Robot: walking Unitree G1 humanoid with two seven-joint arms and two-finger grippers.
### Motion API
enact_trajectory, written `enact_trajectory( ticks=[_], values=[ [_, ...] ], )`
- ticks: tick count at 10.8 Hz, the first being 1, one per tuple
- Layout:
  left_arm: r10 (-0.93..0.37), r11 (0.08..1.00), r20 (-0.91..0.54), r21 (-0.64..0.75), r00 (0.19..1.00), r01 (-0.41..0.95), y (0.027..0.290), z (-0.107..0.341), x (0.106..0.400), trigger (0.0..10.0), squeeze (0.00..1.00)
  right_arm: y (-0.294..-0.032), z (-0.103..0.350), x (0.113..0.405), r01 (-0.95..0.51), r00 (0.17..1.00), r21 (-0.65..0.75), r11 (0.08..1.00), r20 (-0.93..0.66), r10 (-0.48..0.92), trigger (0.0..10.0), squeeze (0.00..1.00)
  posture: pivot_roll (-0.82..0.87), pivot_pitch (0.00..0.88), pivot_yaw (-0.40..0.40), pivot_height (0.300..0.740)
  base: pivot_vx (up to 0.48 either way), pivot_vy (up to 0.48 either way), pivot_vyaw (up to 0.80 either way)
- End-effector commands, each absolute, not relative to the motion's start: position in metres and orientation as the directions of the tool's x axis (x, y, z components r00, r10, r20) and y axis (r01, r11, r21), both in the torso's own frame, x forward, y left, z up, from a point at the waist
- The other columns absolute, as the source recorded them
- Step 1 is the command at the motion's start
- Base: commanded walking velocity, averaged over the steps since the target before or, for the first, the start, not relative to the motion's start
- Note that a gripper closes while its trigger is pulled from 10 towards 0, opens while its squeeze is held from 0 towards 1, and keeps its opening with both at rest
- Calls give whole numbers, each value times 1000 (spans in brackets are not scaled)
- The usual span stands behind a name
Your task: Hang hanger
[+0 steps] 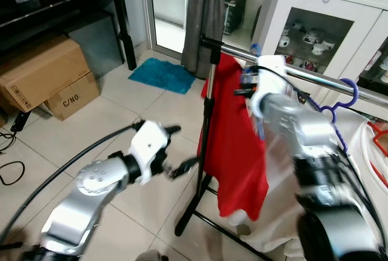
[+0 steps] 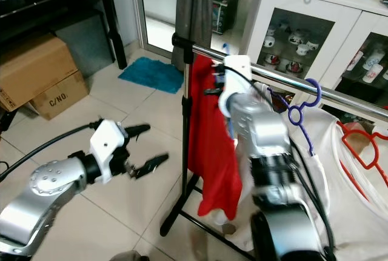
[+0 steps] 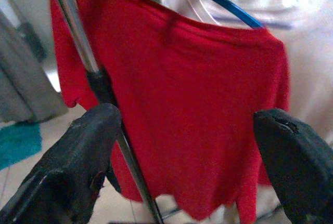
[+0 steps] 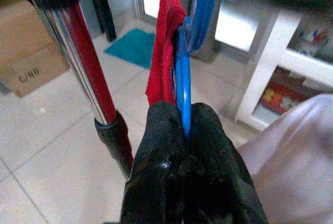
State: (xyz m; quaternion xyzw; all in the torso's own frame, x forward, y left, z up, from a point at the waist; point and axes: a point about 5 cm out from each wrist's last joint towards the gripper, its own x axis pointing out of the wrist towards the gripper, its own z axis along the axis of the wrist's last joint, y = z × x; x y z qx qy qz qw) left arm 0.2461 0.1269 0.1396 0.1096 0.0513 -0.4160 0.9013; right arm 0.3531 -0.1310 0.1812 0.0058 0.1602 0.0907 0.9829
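Note:
A red shirt [image 1: 233,152] hangs on a blue hanger [image 4: 182,78] beside the upright of a chrome clothes rail [image 1: 315,79]. My right gripper [image 4: 183,117] is shut on the hanger's blue wire, up at the rail's left end, and the white wrist [image 1: 267,82] hides most of it in the eye views. My left gripper [image 1: 180,149] is held open at mid-height, just left of the rack's upright pole [image 1: 207,122]. In the left wrist view its two fingers [image 3: 73,167] frame the shirt [image 3: 182,104] without touching it.
A purple hanger [image 1: 342,100] with a white garment [image 1: 364,170] hangs further along the rail. A red hanger [image 2: 357,146] lies to the right. A white glass-front cabinet [image 1: 315,25] stands behind. Cardboard boxes [image 1: 42,73], a teal mat [image 1: 160,73] and a grey cloth [image 1: 206,13] are to the left.

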Motion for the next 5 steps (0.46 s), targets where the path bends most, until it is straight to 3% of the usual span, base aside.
enact_trajectory(
  ticks=[1, 5],
  values=[
    [-717, 657, -160, 171, 679, 734, 128, 144, 249, 10000, 0, -135, 201, 349, -196, 954, 47, 979, -222, 202, 0, 0, 51, 0, -17, 740, 0, 0, 0],
    [-673, 709, -129, 169, 728, 685, 122, 141, 251, 10000, 0, -137, 188, 300, -287, 932, -32, 957, -242, 271, 0, 0, 29, 0, -20, 740, 0, 0, 0]
  ],
)
